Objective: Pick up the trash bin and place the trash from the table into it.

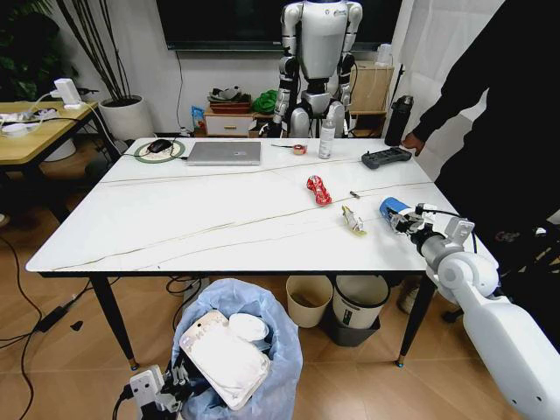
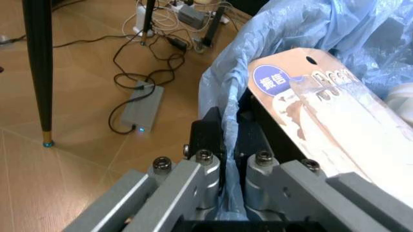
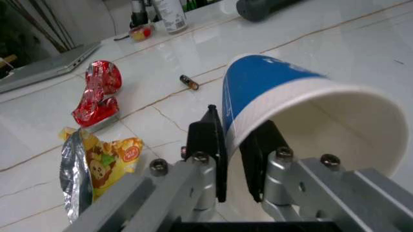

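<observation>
Right gripper clamped on the cup at the table's right edge; left gripper pinching the bin rim below the near edge.

The right gripper [image 3: 233, 145] has its fingers closed over the rim wall of the blue-and-white paper cup [image 3: 303, 106], one finger inside and one outside; the cup lies on its side near the right end of the table [image 1: 219, 219]. Left of the cup on the tabletop lie the yellowish wrapper [image 1: 353, 220] and, farther back, the crushed red can [image 1: 318, 189]. The left gripper [image 2: 231, 159] grips the rim of the trash bin [image 1: 267, 385] with the light-blue bag between its closed fingers; the bin sits in front of the table's near edge. A flat white plastic pouch [image 1: 226, 360] and white tissue [image 1: 248, 327] lie inside the bin.
</observation>
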Controlling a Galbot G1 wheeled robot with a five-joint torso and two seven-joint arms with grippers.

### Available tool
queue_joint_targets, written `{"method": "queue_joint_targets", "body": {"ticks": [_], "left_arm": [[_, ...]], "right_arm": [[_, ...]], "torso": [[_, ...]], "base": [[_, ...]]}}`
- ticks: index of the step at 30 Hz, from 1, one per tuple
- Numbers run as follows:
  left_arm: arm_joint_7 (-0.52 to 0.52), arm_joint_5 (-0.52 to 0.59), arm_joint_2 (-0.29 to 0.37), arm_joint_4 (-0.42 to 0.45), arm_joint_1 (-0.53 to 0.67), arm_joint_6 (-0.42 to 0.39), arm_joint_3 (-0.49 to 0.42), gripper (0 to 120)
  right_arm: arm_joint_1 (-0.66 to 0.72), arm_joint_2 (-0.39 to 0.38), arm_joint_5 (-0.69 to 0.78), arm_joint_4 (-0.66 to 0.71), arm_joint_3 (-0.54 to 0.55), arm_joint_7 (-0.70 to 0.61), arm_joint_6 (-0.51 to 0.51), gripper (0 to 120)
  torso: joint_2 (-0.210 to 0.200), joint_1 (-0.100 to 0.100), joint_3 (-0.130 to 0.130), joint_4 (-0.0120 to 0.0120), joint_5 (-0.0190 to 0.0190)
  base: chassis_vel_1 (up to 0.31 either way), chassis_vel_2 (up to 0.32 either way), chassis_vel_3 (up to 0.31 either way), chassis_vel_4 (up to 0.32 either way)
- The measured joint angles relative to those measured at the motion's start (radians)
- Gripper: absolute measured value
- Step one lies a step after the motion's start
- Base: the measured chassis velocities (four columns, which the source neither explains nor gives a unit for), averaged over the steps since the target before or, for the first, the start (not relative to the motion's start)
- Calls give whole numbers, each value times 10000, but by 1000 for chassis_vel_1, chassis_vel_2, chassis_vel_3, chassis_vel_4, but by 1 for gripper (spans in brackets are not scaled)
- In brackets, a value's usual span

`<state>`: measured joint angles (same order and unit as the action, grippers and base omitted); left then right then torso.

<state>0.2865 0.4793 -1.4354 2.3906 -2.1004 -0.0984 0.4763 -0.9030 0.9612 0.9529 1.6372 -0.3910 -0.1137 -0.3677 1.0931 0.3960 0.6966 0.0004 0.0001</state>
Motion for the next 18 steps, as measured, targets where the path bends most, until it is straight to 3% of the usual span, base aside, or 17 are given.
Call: {"method": "queue_joint_targets", "body": {"ticks": [2,7,13,16,17,18], "left_arm": [[0,4,11,9,-4,0,4,0],[5,7,28,-12,40,0,8,0],[7,7,20,-80,106,0,-82,0],[6,28,21,-122,143,1,-71,0],[6,28,21,-122,143,1,-71,0],[8,30,13,-127,138,1,-68,0]], "right_arm": [[0,0,35,0,-5,64,33,0],[-233,-8,560,569,-368,623,518,0],[-1058,-356,1407,3184,-502,1212,1182,0],[-1485,-590,1900,5100,189,1300,1381,0],[-1485,-590,1900,5100,189,1300,1381,0],[-1595,-679,1937,5804,815,1270,1405,0]], "torso": [[0,0,0,0,0],[0,1,0,1,3],[0,0,-1,-3,-3],[1,-2,-3,0,-6],[1,-2,-3,0,-6],[1,-2,-2,-1,-4]], "base": [[0,0,0,0],[0,0,0,0],[0,0,0,0],[0,0,0,0],[0,0,0,0],[0,0,0,0]]}}
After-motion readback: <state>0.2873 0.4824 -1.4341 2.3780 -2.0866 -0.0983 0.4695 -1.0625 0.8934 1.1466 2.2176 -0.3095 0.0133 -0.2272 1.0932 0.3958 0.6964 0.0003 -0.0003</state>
